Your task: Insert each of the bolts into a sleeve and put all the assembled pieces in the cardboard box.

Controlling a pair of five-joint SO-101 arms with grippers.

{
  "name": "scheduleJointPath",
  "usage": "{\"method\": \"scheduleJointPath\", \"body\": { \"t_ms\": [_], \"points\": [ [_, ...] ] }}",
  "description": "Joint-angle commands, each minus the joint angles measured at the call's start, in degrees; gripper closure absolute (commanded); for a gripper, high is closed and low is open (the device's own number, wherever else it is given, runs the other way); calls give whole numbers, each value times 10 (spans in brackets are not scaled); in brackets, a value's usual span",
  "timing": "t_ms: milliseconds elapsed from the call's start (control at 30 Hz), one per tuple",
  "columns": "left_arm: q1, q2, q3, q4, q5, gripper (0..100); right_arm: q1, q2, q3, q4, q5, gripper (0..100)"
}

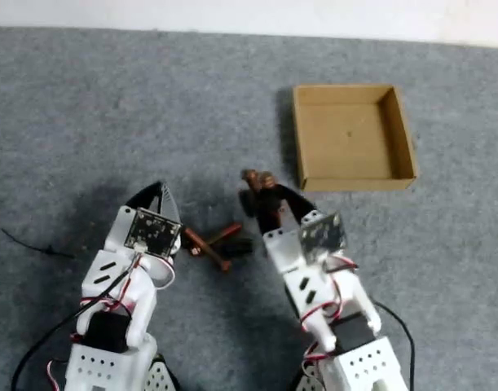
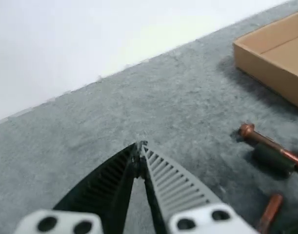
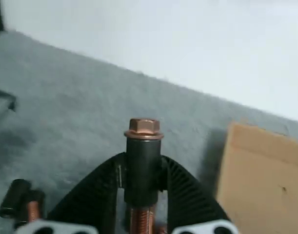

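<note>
My right gripper is shut on a black sleeve with a copper bolt through it, its head sticking out past the fingertips. It hangs left of the cardboard box, near the box's front left corner. My left gripper is shut on nothing, low over bare carpet. Two loose copper bolts lie crossed between the arms, with a dark sleeve beside them. A bolt beside a dark sleeve shows toward the box in the left wrist view.
The table is covered in grey carpet, with a white wall along its far edge. A thin black wire lies left of the left arm. Another sleeve and bolt lie beside my right gripper.
</note>
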Motion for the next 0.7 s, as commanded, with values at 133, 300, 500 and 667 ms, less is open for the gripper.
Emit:
{"method": "scheduleJointPath", "body": {
  "t_ms": [133, 300, 500, 667],
  "points": [
    [-18, 29, 15, -47, -3, 993, 80, 414, -202, -96, -35, 994],
    [-18, 129, 6, -124, -4, 993, 166, 607, -316, -145, -135, 994],
    [-20, 269, -37, -184, -4, 993, 248, 691, -400, -148, -280, 994],
    [-21, 375, -83, -205, -4, 993, 286, 721, -438, -149, -367, 991]
  ]
}}
